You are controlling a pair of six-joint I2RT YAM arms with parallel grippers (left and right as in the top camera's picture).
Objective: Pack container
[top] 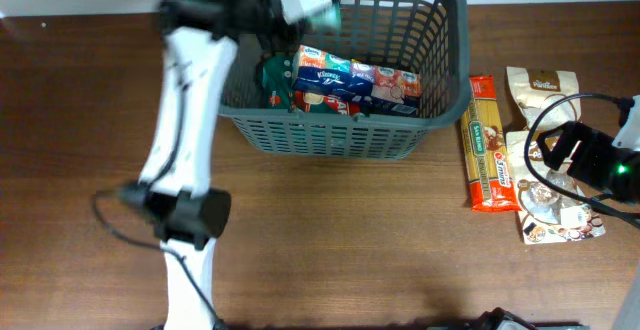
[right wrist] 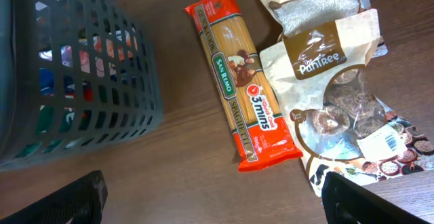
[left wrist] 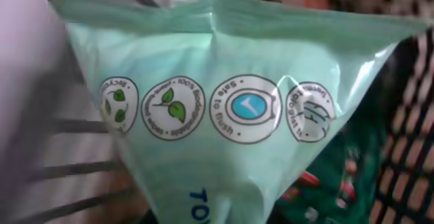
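Note:
The dark grey slotted basket [top: 400, 120] stands at the table's back middle, with tissue packs and other packets [top: 355, 82] inside; its wall also shows in the right wrist view [right wrist: 81, 81]. My left gripper [top: 290, 15] is over the basket's back left corner, shut on a pale green wipes packet [left wrist: 224, 108] that fills the left wrist view and shows overhead [top: 312, 0]; its fingers are hidden. My right gripper [right wrist: 217, 200] is open and empty above the table, right of the basket, near an orange spaghetti pack [right wrist: 243, 81] and brown-and-white snack pouches [right wrist: 339, 95].
The spaghetti pack [top: 487, 145] lies lengthwise just right of the basket. Snack pouches [top: 545, 90] lie at the far right under the right arm's cable. The left arm's base [top: 185, 215] stands front left.

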